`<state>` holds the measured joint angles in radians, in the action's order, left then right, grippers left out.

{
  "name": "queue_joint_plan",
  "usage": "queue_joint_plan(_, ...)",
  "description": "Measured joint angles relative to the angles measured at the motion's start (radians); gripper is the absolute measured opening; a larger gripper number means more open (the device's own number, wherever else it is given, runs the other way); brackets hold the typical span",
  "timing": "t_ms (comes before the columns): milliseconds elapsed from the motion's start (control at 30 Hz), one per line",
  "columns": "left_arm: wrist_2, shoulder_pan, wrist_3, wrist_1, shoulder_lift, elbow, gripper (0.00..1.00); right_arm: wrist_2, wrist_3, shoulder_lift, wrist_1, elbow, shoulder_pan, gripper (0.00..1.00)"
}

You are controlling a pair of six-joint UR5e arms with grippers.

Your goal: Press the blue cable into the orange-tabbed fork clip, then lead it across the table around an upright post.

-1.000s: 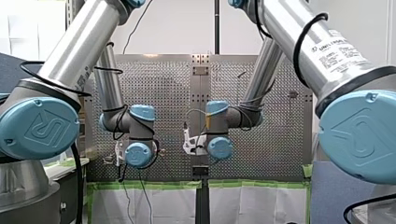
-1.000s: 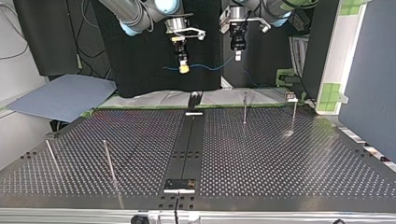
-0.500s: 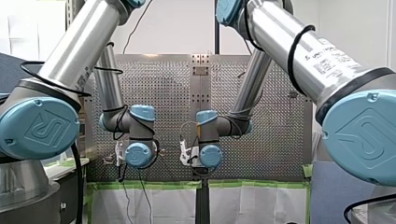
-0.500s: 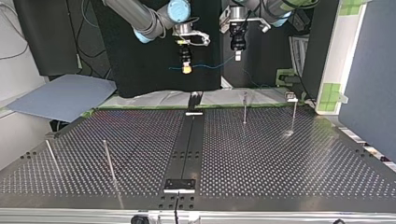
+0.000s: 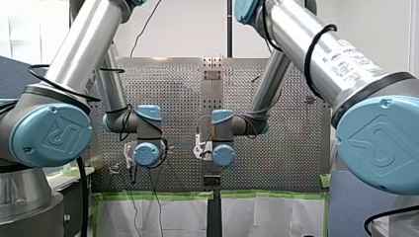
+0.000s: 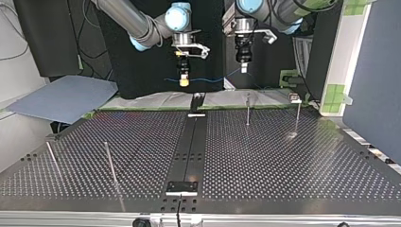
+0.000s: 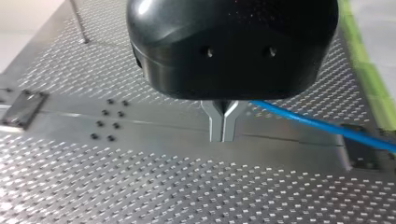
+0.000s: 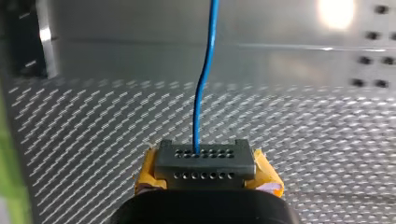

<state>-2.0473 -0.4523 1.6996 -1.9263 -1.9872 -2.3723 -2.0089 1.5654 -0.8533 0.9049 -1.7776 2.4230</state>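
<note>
Carrying step, nothing seated yet. Holding the blue cable [image 6: 208, 79] in the air above the tabletop [image 6: 283, 170], at the top view's far side. Clamped between the yellow pads of the right tool [image 6: 183, 81], and seemingly pinched by the left tool [image 6: 243, 69], metal fingers together. Cannot pick out the fork clip. Next, by judgement: lower, keep the span taut, locate the clip, then on to an upright post [image 6: 248, 109].

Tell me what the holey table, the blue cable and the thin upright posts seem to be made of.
The table looks like metal sheet, silvery and glinting around its punched holes. The blue cable likely has a plastic sheath, smooth, bending softly; its core is hidden. The upright posts seem thin metal rods, catching highlights.
</note>
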Motion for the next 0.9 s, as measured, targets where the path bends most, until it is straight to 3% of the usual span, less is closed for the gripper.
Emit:
queue_joint_plan(200,0.044,0.055,0.041,-0.011,0.056,0.005,0.00,0.051,0.017,-0.052,-0.012,0.028,-0.012,0.00)
queue_joint_plan(367,0.032,0.098,0.023,-0.015,0.081,0.002,0.00,0.095,0.029,-0.082,-0.012,0.032,-0.013,0.00)
queue_joint_plan(533,0.044,0.124,0.027,0.001,0.080,-0.018,0.00,0.137,0.040,-0.055,-0.005,0.033,-0.009,0.00)
queue_joint_plan(700,0.085,0.166,0.055,0.042,0.051,-0.060,0.00,0.179,0.063,-0.015,0.027,0.037,-0.004,0.00)
queue_joint_plan(900,0.136,0.218,0.071,0.093,0.001,-0.092,0.00,0.211,0.072,0.033,0.067,0.071,0.005,0.00)
